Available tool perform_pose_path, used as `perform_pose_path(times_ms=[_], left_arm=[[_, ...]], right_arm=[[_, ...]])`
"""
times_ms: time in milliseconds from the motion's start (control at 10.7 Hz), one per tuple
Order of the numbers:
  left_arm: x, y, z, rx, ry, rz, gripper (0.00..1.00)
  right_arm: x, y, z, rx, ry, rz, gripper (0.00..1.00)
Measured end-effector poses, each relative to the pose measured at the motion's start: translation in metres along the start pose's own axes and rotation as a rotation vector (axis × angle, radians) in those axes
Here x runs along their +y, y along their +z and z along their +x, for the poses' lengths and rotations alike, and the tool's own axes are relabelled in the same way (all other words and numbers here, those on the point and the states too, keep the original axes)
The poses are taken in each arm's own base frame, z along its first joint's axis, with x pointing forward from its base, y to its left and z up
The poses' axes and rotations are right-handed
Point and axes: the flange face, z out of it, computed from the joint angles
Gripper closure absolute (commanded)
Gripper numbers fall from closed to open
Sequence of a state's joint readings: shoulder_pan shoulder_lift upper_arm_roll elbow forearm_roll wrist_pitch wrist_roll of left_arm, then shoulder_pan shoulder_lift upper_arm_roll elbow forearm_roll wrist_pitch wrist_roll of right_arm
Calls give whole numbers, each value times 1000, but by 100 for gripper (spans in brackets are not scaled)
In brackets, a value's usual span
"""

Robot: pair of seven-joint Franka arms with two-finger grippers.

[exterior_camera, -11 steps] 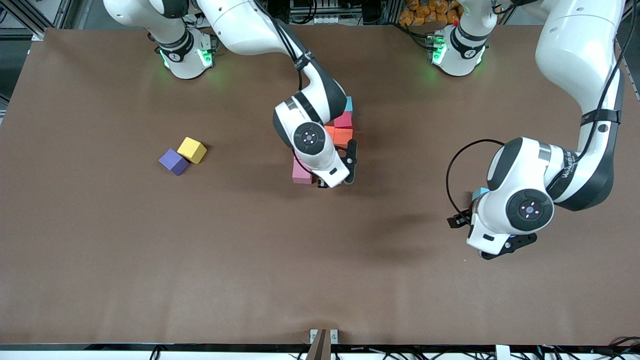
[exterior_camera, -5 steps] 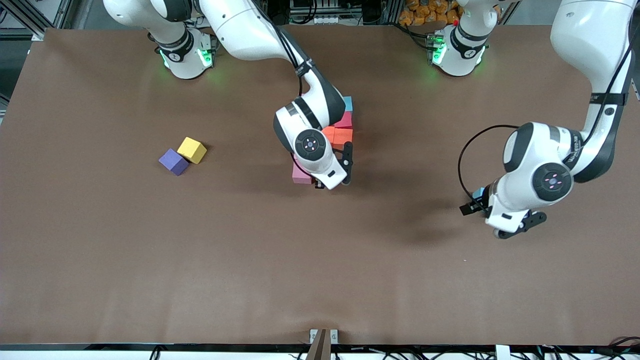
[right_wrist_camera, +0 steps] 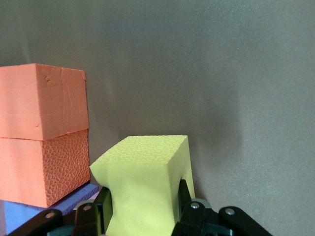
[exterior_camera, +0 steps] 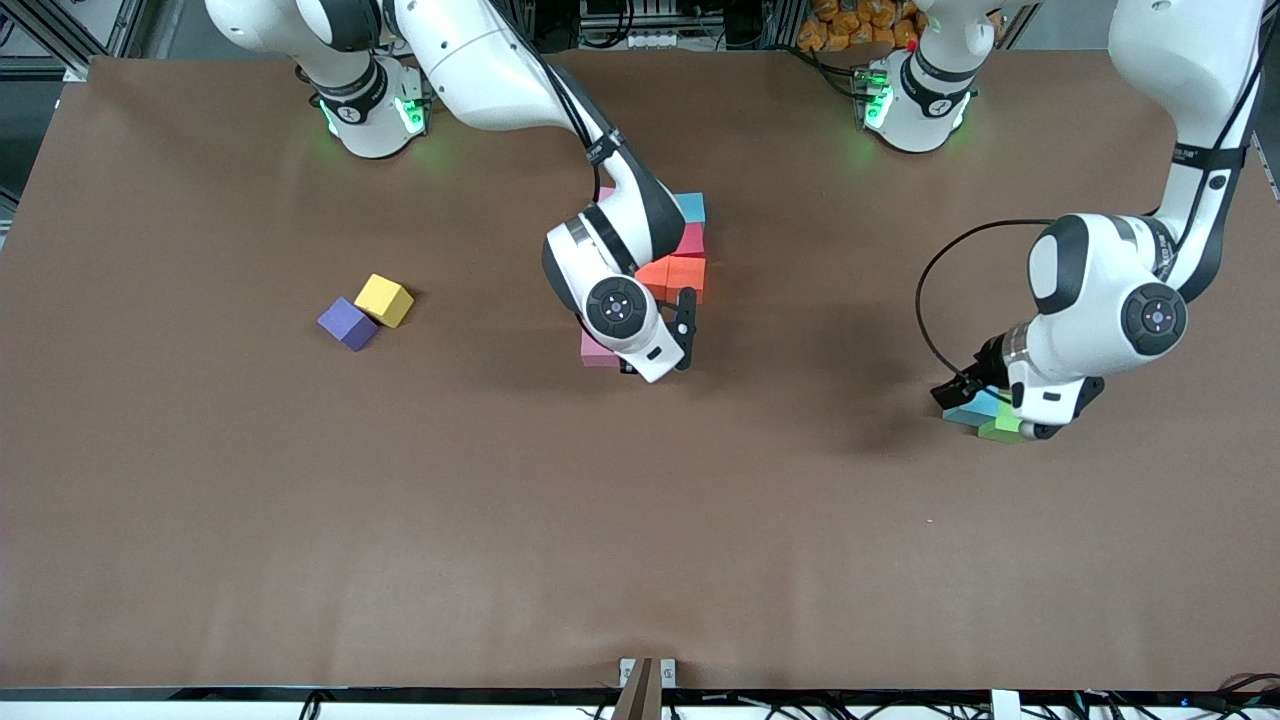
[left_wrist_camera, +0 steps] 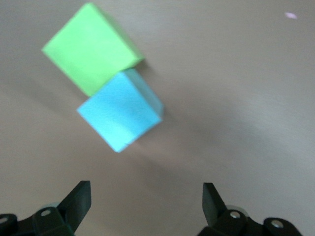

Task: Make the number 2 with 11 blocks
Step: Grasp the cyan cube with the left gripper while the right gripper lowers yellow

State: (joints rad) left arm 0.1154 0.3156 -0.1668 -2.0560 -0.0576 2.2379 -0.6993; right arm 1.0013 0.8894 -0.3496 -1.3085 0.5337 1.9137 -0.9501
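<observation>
My right gripper (exterior_camera: 657,352) is shut on a pale yellow cube (right_wrist_camera: 145,182), low at the near end of the partly built number 2 (exterior_camera: 680,255). That figure shows a light blue cube (exterior_camera: 692,207), a red cube (exterior_camera: 690,240), two orange cubes (exterior_camera: 672,272) and a pink cube (exterior_camera: 598,350); the arm hides the rest. The orange cubes (right_wrist_camera: 42,132) stand beside the held cube. A yellow cube (exterior_camera: 383,300) and a purple cube (exterior_camera: 347,323) lie toward the right arm's end. My left gripper (left_wrist_camera: 146,201) is open over bare table beside a light blue cube (left_wrist_camera: 120,110).
A green cube (left_wrist_camera: 91,49) touches that light blue cube; both show in the front view (exterior_camera: 1000,430) toward the left arm's end, under my left wrist. The brown table (exterior_camera: 640,520) stretches wide nearer the front camera.
My left arm has moved lower and a little toward its base, uncovering the light blue and green cubes. My right gripper has shifted a little toward the pink cube, with the yellow cube still held.
</observation>
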Motion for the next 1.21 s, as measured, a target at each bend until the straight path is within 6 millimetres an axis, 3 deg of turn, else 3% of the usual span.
perform_pose_path(times_ms=[467,653,933,1213], left_arm=[[-56,11,32,0,-113,34,0],[-58,10,41,24,-156,-5,0],[-57,7,54,61,-416,-128,0],[-30,18,40,65,-595,-145,0]], right_arm=[[2,1,-1,5,7,-3,100],[3,1,0,10,9,-6,100],[8,-2,-2,24,15,-22,100],[12,-3,-4,29,20,-28,100]])
